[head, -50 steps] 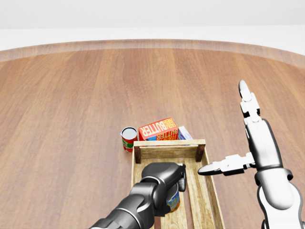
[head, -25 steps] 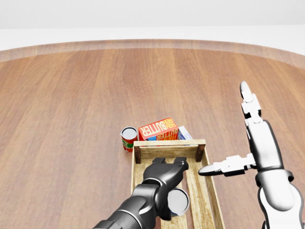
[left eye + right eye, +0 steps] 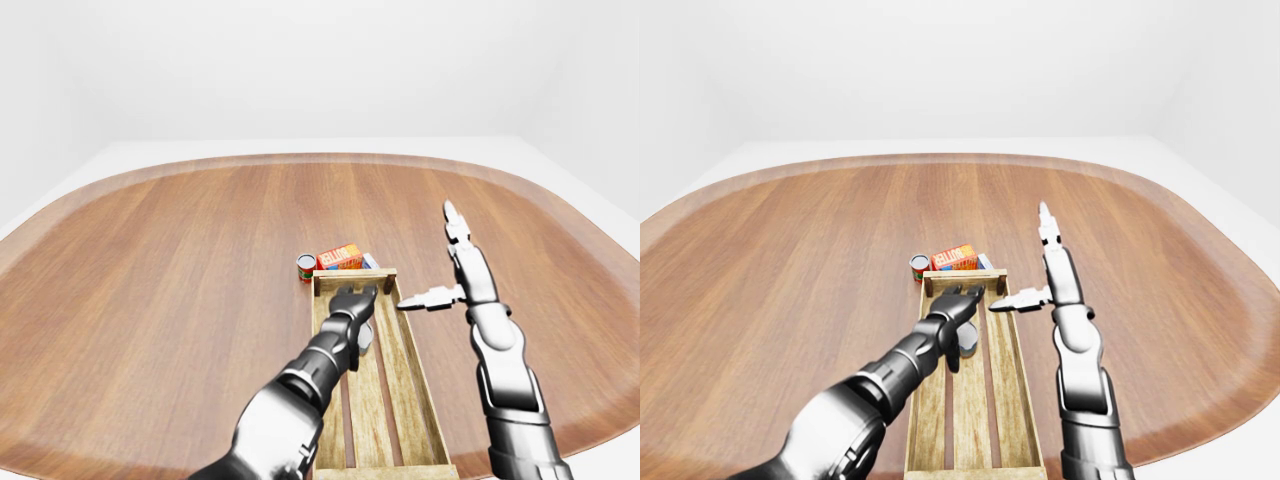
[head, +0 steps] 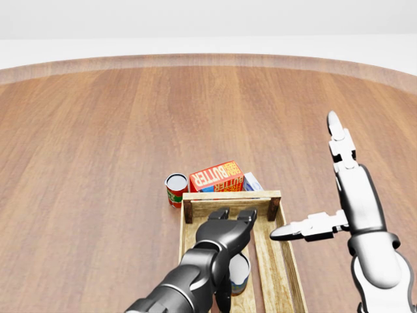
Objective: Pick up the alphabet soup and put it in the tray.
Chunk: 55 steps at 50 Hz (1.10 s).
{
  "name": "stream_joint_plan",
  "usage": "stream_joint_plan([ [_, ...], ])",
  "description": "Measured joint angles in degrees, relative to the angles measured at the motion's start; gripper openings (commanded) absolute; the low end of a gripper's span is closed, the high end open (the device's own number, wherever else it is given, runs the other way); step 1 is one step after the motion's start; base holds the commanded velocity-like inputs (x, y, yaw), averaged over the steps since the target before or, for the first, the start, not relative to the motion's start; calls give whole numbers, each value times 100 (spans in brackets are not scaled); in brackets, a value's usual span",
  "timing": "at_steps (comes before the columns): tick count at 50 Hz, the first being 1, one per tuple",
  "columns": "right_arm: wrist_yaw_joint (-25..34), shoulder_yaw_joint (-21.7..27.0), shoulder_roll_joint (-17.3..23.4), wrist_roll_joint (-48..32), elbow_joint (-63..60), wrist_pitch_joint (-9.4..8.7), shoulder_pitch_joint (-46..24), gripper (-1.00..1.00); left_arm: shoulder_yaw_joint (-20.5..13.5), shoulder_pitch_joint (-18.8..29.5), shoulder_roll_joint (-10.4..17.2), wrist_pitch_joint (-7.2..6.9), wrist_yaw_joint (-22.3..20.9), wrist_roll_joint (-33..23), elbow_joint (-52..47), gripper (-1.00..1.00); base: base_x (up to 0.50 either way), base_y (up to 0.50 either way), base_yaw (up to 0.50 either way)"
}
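The alphabet soup can (image 4: pixel 240 274) sits inside the wooden tray (image 4: pixel 231 195), near the bottom of the head view, partly hidden by my left hand. My dark left hand (image 4: pixel 233 216) is open above the tray, its fingers spread just past the can and not touching it. My white right hand (image 4: pixel 326 208) is open and empty to the right of the tray, with one finger pointing up and the thumb reaching toward the tray's right wall. The can also shows in the left-eye view (image 3: pixel 366 338).
A red and green can (image 4: pixel 176 189) stands on the wooden table just outside the tray's top left corner. An orange butter box (image 4: pixel 217 176) and a blue box (image 4: pixel 253 181) lie against the tray's top wall. The tray runs long toward the bottom of the view.
My left hand has opened and let go of the soup can, which now rests in the tray. The hand has moved up toward the tray's top wall. The right hand has stayed put.
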<state>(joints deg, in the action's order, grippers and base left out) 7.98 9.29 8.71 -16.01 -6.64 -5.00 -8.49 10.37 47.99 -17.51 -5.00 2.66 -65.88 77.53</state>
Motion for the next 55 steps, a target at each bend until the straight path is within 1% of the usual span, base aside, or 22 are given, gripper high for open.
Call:
stream_joint_plan([
  [11,1,-15,-6,-9,-20,0,-9,100,-32,85,53,0,-23,72,-26,100,0,0,0],
  [24,8,-27,-9,-27,-47,0,-25,100,-109,224,210,0,-70,322,-105,100,0,0,0],
  [43,-8,-72,-14,-55,48,0,-93,100,-215,460,551,0,-186,949,-472,100,0,0,0],
  [55,-20,-101,-20,-76,103,0,-123,100,-258,455,866,0,-465,1303,-1170,100,0,0,0],
])
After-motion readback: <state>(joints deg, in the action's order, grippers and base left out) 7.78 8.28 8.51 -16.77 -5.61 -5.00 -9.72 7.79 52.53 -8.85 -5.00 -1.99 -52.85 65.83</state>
